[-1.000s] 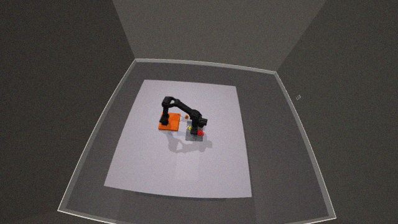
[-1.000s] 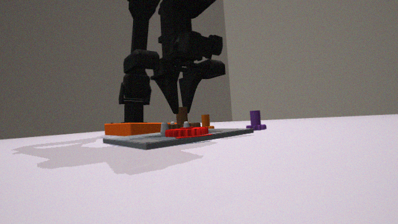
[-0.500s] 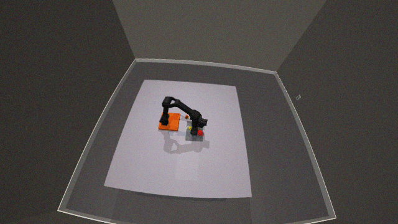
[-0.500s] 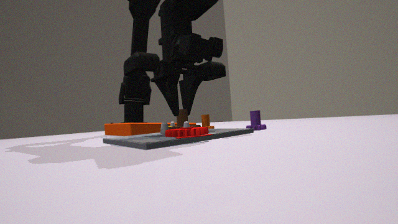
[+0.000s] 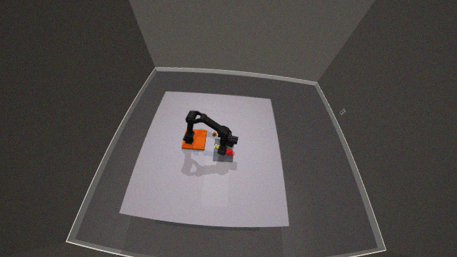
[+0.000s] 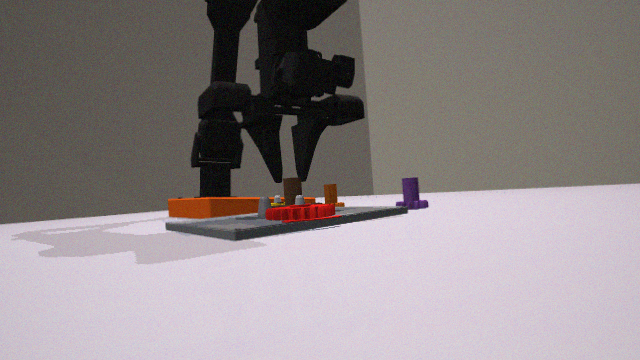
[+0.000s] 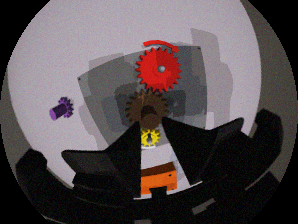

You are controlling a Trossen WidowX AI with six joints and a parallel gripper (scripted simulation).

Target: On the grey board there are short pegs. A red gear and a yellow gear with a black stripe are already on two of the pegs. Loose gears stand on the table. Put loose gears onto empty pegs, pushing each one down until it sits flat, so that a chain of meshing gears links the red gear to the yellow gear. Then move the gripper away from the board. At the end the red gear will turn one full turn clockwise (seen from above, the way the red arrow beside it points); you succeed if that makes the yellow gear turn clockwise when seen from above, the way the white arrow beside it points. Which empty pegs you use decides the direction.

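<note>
The grey board (image 6: 200, 225) (image 7: 95, 82) holds the red gear (image 5: 230, 152) (image 6: 300, 212) (image 7: 152, 75) and the small yellow gear (image 5: 217, 147) (image 7: 155, 136). A brown gear (image 7: 134, 106) (image 6: 292, 189) with an upright handle is low on the board between them, its teeth next to the red gear's. Its disc is hidden in the exterior view, so I cannot tell if it is fully flat. My gripper (image 6: 290, 178) (image 7: 150, 123) is open and empty, fingertips around and just above the handle's top. An orange gear (image 5: 214, 134) (image 6: 330, 194) and a purple gear (image 6: 410, 190) (image 7: 65, 107) stand on the table.
A bare grey peg (image 6: 263, 207) stands left of the red gear in the exterior view. The orange base plate (image 5: 200, 140) (image 6: 190, 208) of the arm is behind the board. A red arrow (image 7: 160, 43) curves beside the red gear.
</note>
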